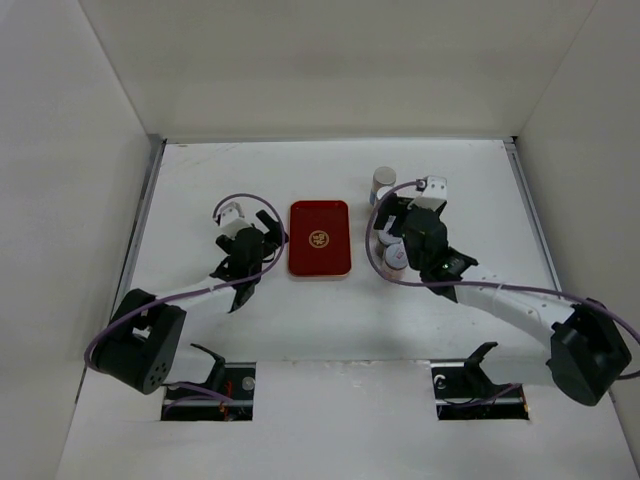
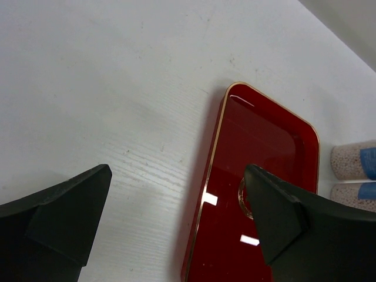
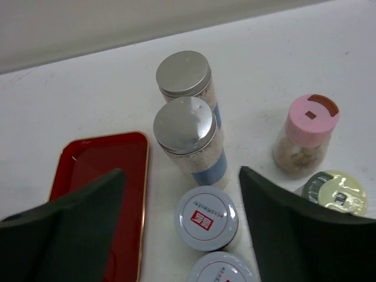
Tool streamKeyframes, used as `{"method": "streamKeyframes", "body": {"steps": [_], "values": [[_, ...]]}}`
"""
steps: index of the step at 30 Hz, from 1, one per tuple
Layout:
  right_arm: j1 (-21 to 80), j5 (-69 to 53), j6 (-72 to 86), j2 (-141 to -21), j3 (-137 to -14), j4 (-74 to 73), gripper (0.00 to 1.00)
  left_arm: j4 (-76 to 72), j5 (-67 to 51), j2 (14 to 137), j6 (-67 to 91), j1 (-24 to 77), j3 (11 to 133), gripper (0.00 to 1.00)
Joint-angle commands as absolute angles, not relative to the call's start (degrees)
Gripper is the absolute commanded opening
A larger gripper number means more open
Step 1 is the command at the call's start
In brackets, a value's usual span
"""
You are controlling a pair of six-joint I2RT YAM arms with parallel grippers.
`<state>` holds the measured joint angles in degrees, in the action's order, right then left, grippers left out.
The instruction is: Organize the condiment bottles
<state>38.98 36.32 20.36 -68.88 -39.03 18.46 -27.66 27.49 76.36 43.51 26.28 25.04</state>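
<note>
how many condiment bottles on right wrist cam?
6. Silver-capped, blue-labelled: rear tall bottle and front tall bottle, beside the red tray. Red-logo caps: upper short bottle, lower short bottle at the bottom edge. Pink-capped bottle and pale-yellow-capped bottle at frame right. Others may be hidden.

The left arm (image 1: 195,290) and right arm (image 1: 505,303) have white links, black joints, black wedge-shaped jaws and looping purple cables (image 1: 245,199).

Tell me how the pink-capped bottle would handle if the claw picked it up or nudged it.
The pink-capped bottle looks short and squat, so it probably stays upright under a gentle push. Its round, smooth clear body could slip in a loose grip and would likely roll if toppled.
</note>
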Motion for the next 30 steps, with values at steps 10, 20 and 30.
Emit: {"method": "streamKeyframes", "body": {"steps": [10, 20, 30], "values": [[33.01, 31.20, 18.81, -87.26, -59.84, 3.17, 1.00, -38.58, 25.49, 74.27, 41.84, 26.41, 20.48, 1.00], [30.98, 30.67, 19.07, -95.18, -65.91, 1.58, 0.82, -39.64, 22.06, 73.04, 42.63, 28.16, 20.22, 1.00], [38.79, 31.73, 13.37, -90.09, -66.88, 11.15, 0.44, -39.64, 26.01, 68.04, 43.77, 27.47, 17.23, 1.00]]}}
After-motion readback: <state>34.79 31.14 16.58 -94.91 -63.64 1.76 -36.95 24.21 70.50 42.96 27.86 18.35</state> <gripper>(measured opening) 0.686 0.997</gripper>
